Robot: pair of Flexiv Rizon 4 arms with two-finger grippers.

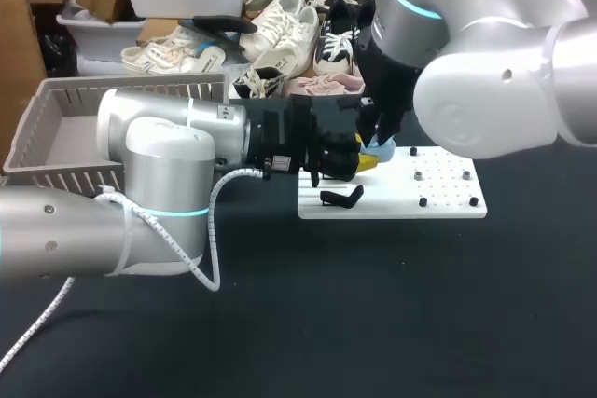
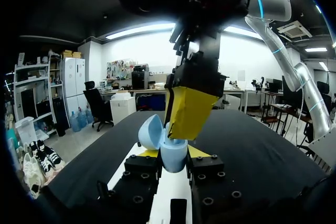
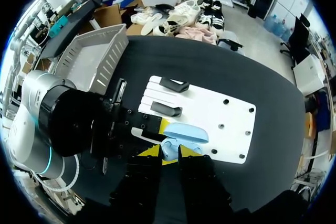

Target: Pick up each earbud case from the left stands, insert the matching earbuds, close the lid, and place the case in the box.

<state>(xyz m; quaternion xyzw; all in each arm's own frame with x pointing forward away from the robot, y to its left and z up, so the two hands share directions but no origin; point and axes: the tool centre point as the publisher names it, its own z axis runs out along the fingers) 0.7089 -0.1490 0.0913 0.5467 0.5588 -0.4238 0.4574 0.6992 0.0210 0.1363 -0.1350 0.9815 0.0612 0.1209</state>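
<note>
A light blue earbud case (image 2: 173, 157) is in the air over the near end of the white board (image 1: 438, 200), its lid (image 2: 149, 131) swung open. My left gripper (image 2: 173, 153) is shut on the case body, one yellow tip on each side. My right gripper (image 2: 181, 129) comes down from above with its yellow end at the case's open mouth. In the head view both grippers meet at the case (image 1: 382, 150). From the right wrist the open case (image 3: 182, 136) lies just ahead of my right gripper (image 3: 170, 153). A light blue earbud shows between my right gripper's tips.
Two black stands (image 3: 173, 84) (image 3: 167, 109) stand bare on the board's left end, one also in the head view (image 1: 340, 198). A grey slatted box (image 1: 56, 137) stands at the table's far left, behind my left arm (image 1: 177, 146). Small black pegs dot the board's right part.
</note>
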